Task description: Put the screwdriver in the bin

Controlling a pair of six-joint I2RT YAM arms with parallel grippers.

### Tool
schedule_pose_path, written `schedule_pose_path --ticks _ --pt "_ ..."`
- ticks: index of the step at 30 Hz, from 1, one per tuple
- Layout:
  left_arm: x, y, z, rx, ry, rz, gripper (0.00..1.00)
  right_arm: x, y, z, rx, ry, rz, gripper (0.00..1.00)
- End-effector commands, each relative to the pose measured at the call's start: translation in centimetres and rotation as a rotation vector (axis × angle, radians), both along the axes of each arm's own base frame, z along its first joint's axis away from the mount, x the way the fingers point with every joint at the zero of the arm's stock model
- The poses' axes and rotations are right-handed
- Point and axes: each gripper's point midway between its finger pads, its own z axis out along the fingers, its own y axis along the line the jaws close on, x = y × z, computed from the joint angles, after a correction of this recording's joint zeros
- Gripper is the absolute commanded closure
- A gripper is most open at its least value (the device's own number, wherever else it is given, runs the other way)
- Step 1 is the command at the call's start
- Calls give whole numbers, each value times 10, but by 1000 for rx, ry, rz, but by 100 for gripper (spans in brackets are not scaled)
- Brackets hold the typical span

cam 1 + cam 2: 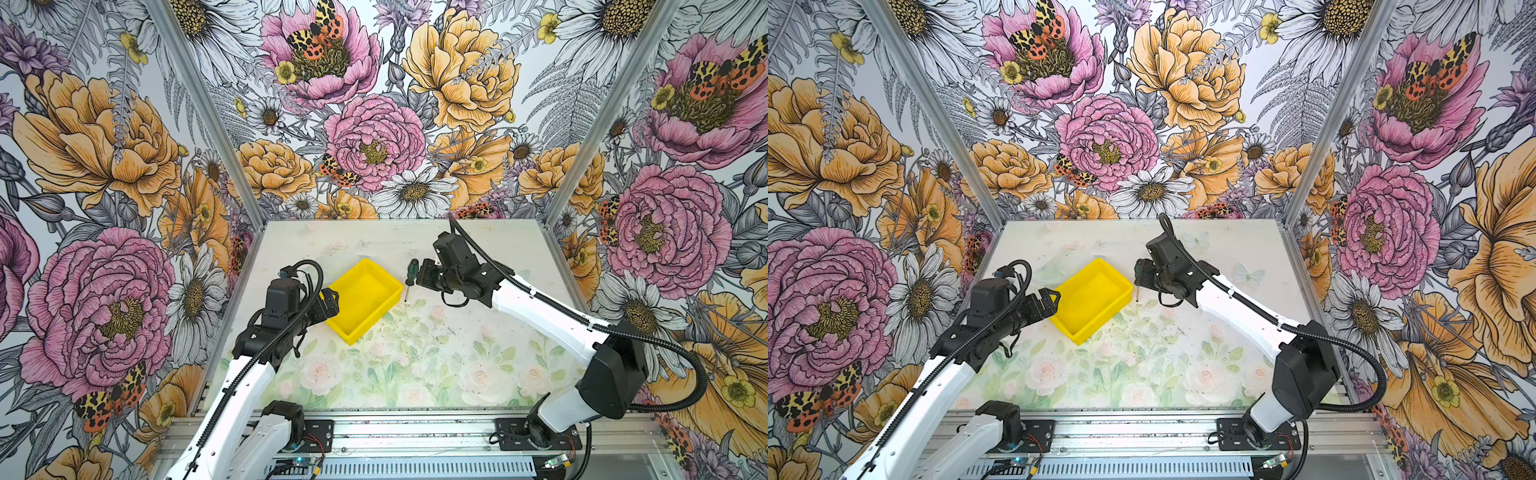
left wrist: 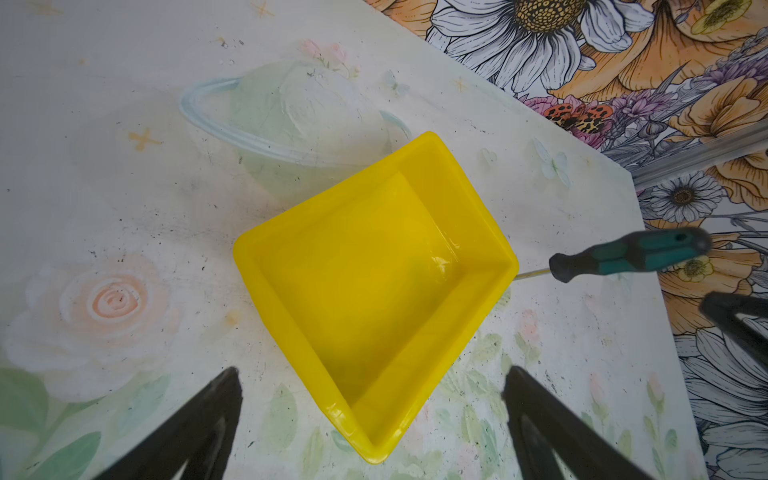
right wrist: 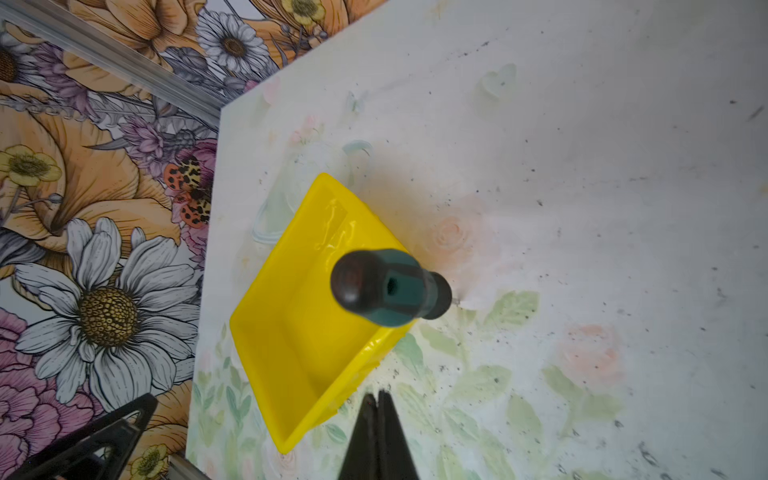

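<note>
Flower-printed tabletop (image 1: 415, 353) is seen bearing the empty yellow bin (image 1: 361, 291). The screwdriver (image 1: 411, 270) is stood nearly upright outside it, tip down at the bin's three o'clock corner. The right gripper (image 3: 378, 397) is pressed together on nothing; the left gripper (image 2: 372, 374) is held apart at nine o'clock.

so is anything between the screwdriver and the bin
Only the low wall of the bin: the screwdriver stands nearly upright, tip down, just outside one corner, and the bin is empty.
</note>
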Motion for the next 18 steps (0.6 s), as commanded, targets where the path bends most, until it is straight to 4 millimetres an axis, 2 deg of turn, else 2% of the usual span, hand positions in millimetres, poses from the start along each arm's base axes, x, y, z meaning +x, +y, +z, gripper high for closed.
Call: schedule_pose_path --ticks 1,5,10,13,15,18 --pt "-3 9 -3 20 -5 34 1 0 18 17 42 -19 25 100" --pt "-3 9 -2 21 -9 33 1 -4 27 24 45 -40 51 100" --pt "-4 9 -1 20 -15 35 1 -2 15 6 -4 -24 27 99" --pt "-5 8 0 17 -21 33 1 15 1 -9 -51 -22 9 79" --pt "-6 7 1 15 -23 30 1 33 -8 -19 -94 -24 0 64" --pt "-8 5 0 11 -21 22 1 63 -13 -35 -152 -25 10 52"
